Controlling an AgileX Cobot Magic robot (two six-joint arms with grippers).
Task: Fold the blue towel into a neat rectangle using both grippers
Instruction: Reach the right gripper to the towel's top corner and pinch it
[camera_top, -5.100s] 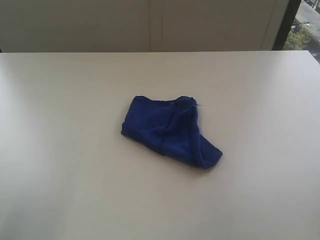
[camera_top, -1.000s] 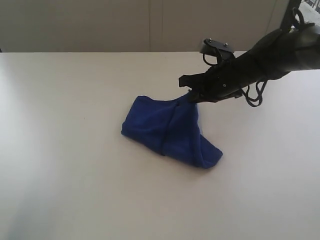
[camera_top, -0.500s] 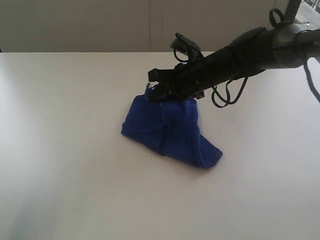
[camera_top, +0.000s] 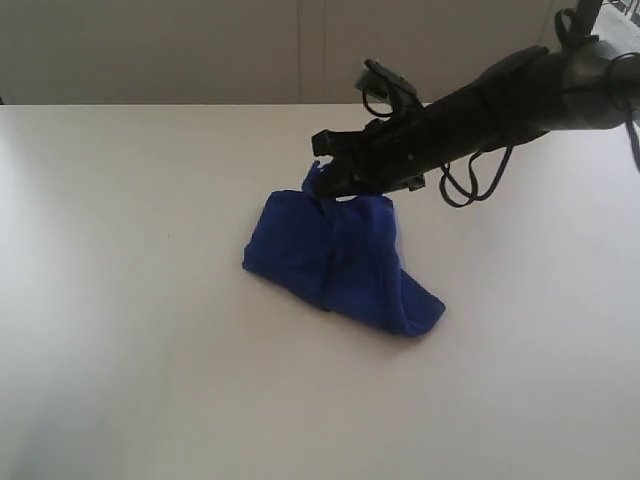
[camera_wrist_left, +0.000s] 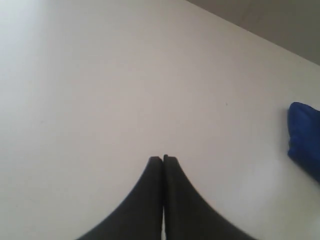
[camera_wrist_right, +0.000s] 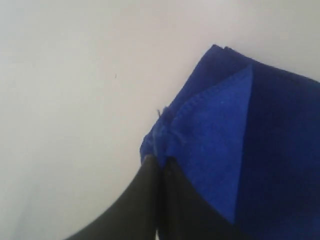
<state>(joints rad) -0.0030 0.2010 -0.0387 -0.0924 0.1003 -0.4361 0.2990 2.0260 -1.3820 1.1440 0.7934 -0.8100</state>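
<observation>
The blue towel (camera_top: 335, 265) had kept a small raised peak at its far edge since half a second earlier, drawn along as the right gripper (camera_top: 325, 180) shifted slightly back toward its own side. The rest of the cloth lay crumpled near the middle of the white table (camera_top: 120, 300), its long axis running far-left to near-right in the exterior view. The right gripper's fingers were pinched on a hemmed corner (the stitched edge bunched at their tips). The left gripper (camera_wrist_left: 163, 159), pressed together on nothing, hung over bare tabletop with the towel well apart from it, so the right arm was far nearer. Only tabletop showed between the left gripper and the cloth.
</observation>
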